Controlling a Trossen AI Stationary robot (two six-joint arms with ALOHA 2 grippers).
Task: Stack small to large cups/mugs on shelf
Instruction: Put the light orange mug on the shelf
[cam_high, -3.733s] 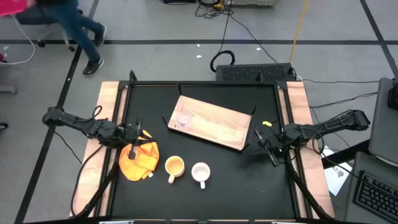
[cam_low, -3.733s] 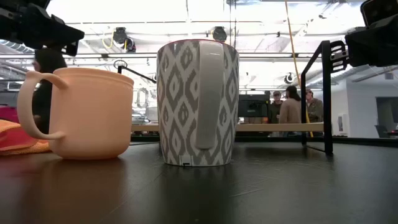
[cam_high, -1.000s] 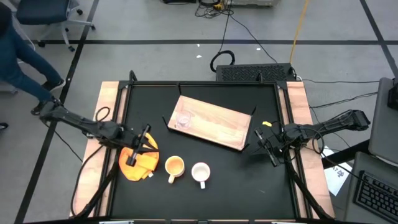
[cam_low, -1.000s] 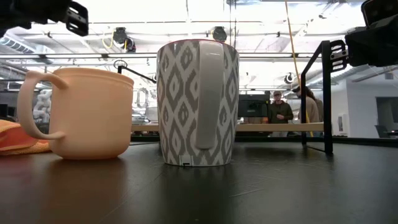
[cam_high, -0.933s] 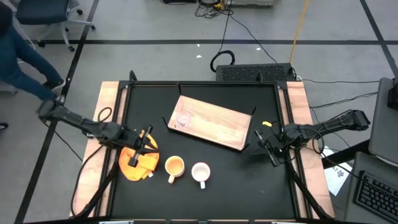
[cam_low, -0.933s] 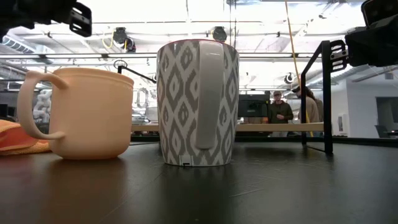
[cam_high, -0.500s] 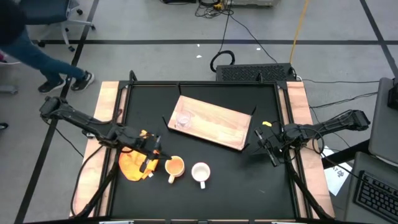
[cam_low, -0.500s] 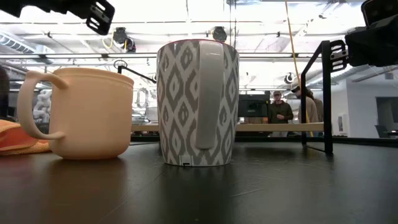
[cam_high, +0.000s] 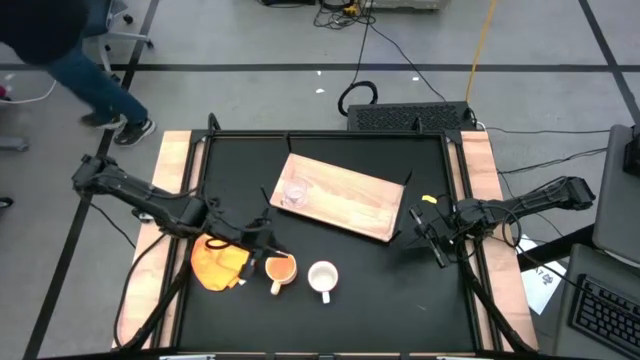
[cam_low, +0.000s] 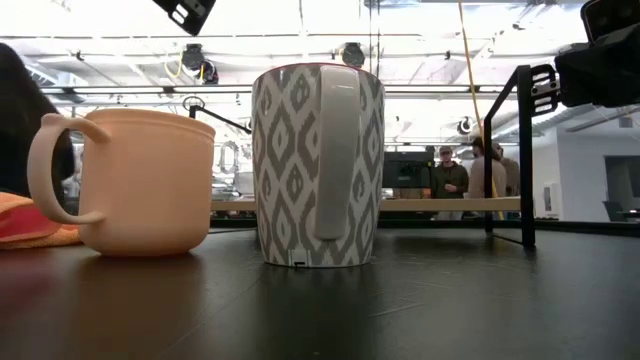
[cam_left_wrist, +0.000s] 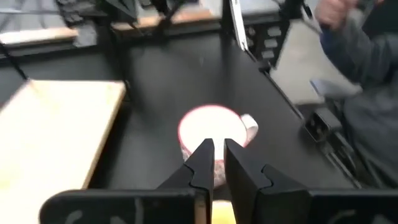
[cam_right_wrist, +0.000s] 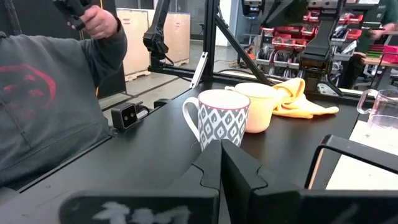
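Note:
The yellow-orange mug (cam_high: 281, 268) and the white patterned mug (cam_high: 322, 276) stand upright, side by side, near the table's near edge, also shown in the low view as yellow mug (cam_low: 140, 180) and white mug (cam_low: 318, 165). The tiny clear glass cup (cam_high: 295, 190) stands on the left end of the light-wood board (cam_high: 345, 195). My left gripper (cam_high: 264, 240) hovers just left of and above the yellow mug, touching nothing, with its fingers a narrow slit apart (cam_left_wrist: 219, 155). My right gripper (cam_high: 425, 238) waits shut at the table's right side.
An orange-yellow cloth (cam_high: 220, 262) lies crumpled left of the yellow mug. A black frame (cam_low: 522, 150) rises at the table's right. One person (cam_high: 60, 50) walks past the far left corner and another (cam_right_wrist: 50, 93) stands close to the near side. Bare black tabletop (cam_high: 400, 290) lies right of the mugs.
My left gripper has travelled from above the cloth toward the table's right and now sits beside the yellow mug. The mugs, glass cup and board have stayed put. The person beyond the far left corner has walked along.

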